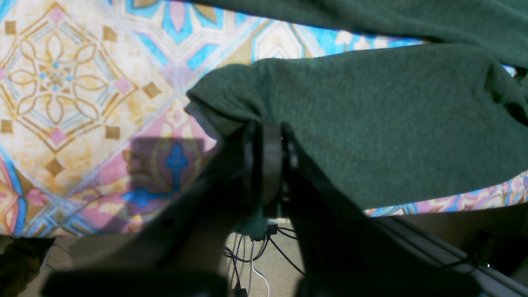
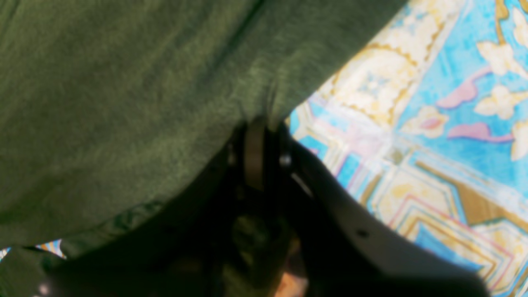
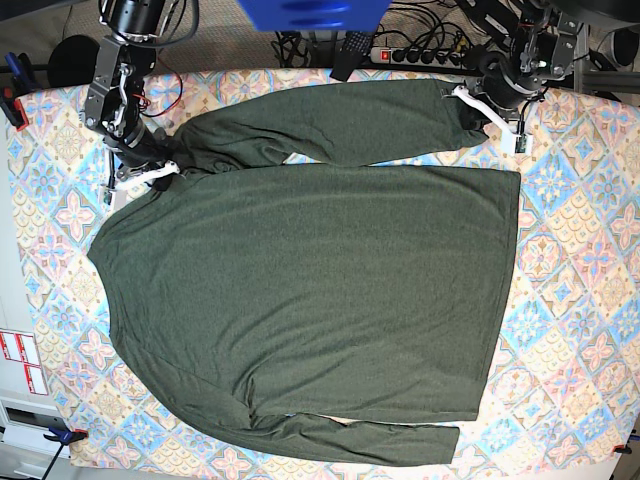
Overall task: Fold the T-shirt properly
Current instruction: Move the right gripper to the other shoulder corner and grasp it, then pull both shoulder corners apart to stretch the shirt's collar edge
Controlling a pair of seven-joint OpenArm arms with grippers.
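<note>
Left hand (image 3: 472,103): positioned at the far right corner of the surface (image 3: 575,290) in the base view, jaws clamped on the cuff end of the T-shirt (image 3: 310,290) sleeve. The left wrist view shows the cuff pinched between the closed fingers (image 1: 270,165), with the sleeve running away to the right.

Right hand (image 3: 165,170): positioned at the far left in the base view, arm reaching down from above, jaws clamped on the fabric where the upper sleeve meets the body. The right wrist view, though blurred, shows cloth gathered at the closed fingertips (image 2: 255,152).

T-shirt: spread flat over most of the surface. Its long axis runs left to right in the base view. One sleeve lies along the far edge, the other along the near edge.

Surface: covered with a patterned cloth of blue, pink and gold tiles. Cables (image 3: 425,45) and a power strip lie beyond the far edge.
</note>
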